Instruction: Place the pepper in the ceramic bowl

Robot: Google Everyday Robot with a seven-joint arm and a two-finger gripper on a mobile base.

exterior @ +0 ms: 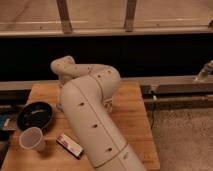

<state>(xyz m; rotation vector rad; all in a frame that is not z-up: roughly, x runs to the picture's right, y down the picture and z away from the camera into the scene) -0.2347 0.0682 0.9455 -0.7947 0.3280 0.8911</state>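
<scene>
The ceramic bowl is black and round and sits at the left of the wooden table. The pepper does not show; it is hidden or out of view. My white arm rises from the bottom of the view, bends at the top and turns down on the left. The gripper is almost wholly hidden behind the arm's big link, just right of the bowl and low over the table.
A white paper cup stands in front of the bowl. A flat red-and-white packet lies right of the cup, against the arm. A blue-grey block shows at the left edge. A dark rail and windows run behind the table.
</scene>
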